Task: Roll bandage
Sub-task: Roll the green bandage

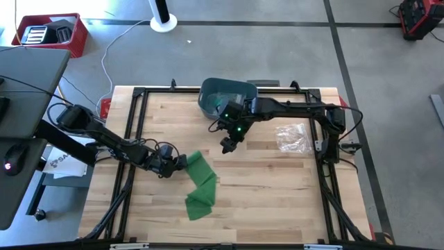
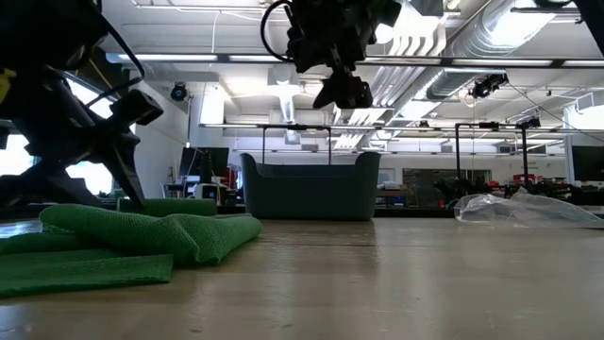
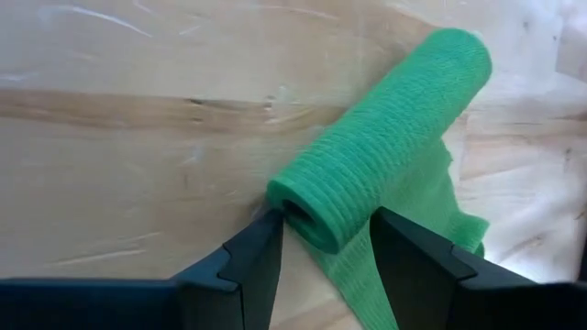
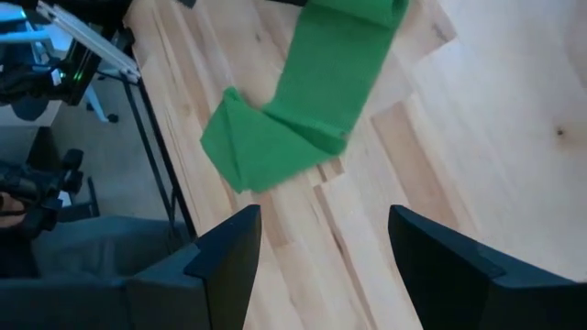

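Bandage (image 3: 385, 147), green and partly rolled, lies on your desk (image 1: 277, 187) with the rolled end sitting between the left gripper's fingers (image 3: 248, 266). In the left wrist view you see the open hollow end of the roll just inside the two dark fingertips, one on each side; the fingers stand apart around it, and you cannot tell whether they press on it or only flank it. The unrolled tail runs away from the roll across the wood and ends in a loosely folded heap (image 1: 200, 203) toward the front of the desk.

Your left gripper (image 1: 172, 161) is low at the desk surface on the left side, its arm stretched in from the left edge, slanting steeply down to the wood. In the low view the green cloth (image 2: 142, 241) lies bunched in front of that arm.

Your right gripper (image 1: 227, 144) hangs above the middle of the desk, well apart from the bandage, its arm reaching in from the right with the wrist bent downward. Its fingers (image 4: 225, 261) are partly open with nothing between them; past them you look down on the bandage tail.

Behind the right gripper stands a dark teal bin (image 1: 225, 96) at the back edge, and a crumpled clear plastic bag (image 1: 293, 137) lies near the right side. No readable writing shows on these things.
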Available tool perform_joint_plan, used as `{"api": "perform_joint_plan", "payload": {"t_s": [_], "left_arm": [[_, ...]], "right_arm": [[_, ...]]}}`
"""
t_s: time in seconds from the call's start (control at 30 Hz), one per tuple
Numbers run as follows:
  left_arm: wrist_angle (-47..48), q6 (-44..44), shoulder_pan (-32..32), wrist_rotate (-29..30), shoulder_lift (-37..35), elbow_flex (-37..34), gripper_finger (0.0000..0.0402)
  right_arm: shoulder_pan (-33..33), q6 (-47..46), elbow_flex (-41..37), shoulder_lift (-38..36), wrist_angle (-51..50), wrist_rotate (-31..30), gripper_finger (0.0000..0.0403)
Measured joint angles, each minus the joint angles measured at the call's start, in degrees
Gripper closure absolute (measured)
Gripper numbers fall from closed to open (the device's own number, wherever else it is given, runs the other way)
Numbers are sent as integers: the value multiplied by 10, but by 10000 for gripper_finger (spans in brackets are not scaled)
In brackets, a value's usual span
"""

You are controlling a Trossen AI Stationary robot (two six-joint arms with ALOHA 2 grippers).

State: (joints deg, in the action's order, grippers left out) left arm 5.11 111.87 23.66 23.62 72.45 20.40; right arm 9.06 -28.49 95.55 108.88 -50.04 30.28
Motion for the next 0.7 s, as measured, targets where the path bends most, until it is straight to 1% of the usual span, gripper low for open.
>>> {"api": "perform_joint_plan", "payload": {"t_s": [0.07, 0.2, 0.3, 0.53, 0.7], "left_arm": [[-14, 0, 0, -5, 6, 0, 241], [-20, 2, 3, -40, 1, 0, 241], [-19, 6, 10, -45, -11, 0, 241], [-16, 20, 7, -13, -21, 0, 241], [-19, 20, -4, -21, -21, 0, 241]], "right_arm": [[-4, 0, 0, 0, 0, 0, 171], [-12, 0, 0, 0, -2, 0, 171], [-18, 0, 0, 0, -5, 0, 171], [-24, 0, 0, 0, -6, 0, 171], [-24, 1, 0, 0, -6, -1, 171]]}}
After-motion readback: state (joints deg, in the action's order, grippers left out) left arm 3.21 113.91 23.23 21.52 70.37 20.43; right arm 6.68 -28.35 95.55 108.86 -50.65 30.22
